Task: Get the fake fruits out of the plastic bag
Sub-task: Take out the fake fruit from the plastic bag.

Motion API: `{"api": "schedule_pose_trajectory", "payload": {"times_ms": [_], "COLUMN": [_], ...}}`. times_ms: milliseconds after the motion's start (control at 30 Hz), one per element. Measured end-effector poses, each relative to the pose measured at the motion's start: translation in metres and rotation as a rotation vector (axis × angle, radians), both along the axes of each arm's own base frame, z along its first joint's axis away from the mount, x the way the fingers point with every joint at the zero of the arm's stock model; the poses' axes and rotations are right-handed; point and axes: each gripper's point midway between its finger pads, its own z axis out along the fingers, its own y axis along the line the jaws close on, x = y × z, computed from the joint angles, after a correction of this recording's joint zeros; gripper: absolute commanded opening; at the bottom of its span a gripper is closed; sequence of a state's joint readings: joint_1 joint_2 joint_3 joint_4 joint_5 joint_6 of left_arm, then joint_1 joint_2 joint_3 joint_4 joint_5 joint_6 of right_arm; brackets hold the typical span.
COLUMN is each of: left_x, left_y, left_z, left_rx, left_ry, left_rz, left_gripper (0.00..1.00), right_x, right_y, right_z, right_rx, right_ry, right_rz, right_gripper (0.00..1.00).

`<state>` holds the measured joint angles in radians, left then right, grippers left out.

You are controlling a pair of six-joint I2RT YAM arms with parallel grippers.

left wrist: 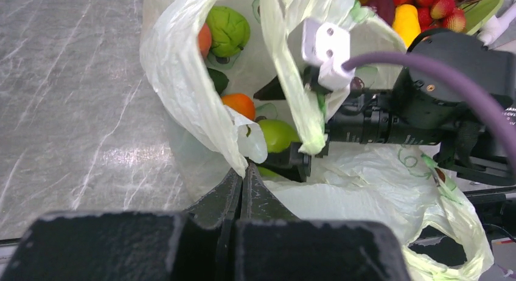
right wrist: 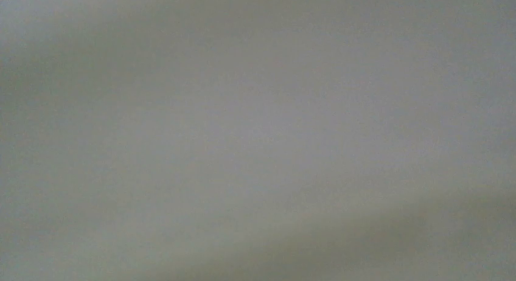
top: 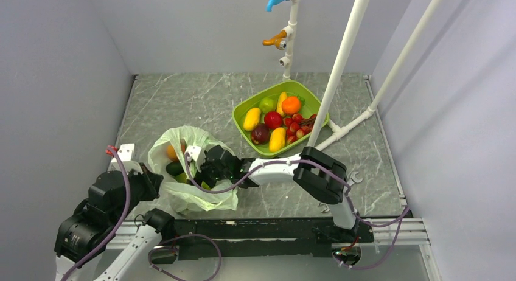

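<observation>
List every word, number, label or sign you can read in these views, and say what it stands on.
No text can be read.
plastic bag: printed green curls and small dark marks, no legible letters.
right arm's black housing: faint pale print at the view's right edge, too small to read.
Right wrist view: only grey blur.

Lab test cell, grey walls, marble tabletop

No legible text, labels or numbers anywhere. Bag has small dark-green printed marks, too crumpled and partial to read. Right wrist view is uniform grey blur, nothing readable.
</observation>
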<state>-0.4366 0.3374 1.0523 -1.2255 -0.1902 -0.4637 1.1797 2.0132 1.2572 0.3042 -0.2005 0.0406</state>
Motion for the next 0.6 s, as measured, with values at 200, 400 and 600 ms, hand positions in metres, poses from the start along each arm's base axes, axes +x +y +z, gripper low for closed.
{"api": "schedule_pose_trajectory", "payload": {"times_ms": [200,400,600], "left_x": [0.008,0.008,0.009], "left_y": [-0.007,-0.011,-0.016], "left_z": [-0.010,-0.030,-0.035], "left_rx": [-0.005,-0.013,-0.030], "left_ry": [0.011,0.039,0.044], "left_rz": [-0.013,-0.024,-0.037], "left_gripper": [0.00,0.00,0.00], "right_x": [-0.015,-0.001,0.011], "right_y": [-0.013,-0.020,-0.008], "right_z": [-0.029,-0.056,-0.059], "right_rx": [-0.074,-0.143,-0.137], "right_ry": [0.027,-0.005,-0.026], "right_rz": [0.041,-0.055,-0.093], "right_gripper": [0.94,0.77,0.59]}}
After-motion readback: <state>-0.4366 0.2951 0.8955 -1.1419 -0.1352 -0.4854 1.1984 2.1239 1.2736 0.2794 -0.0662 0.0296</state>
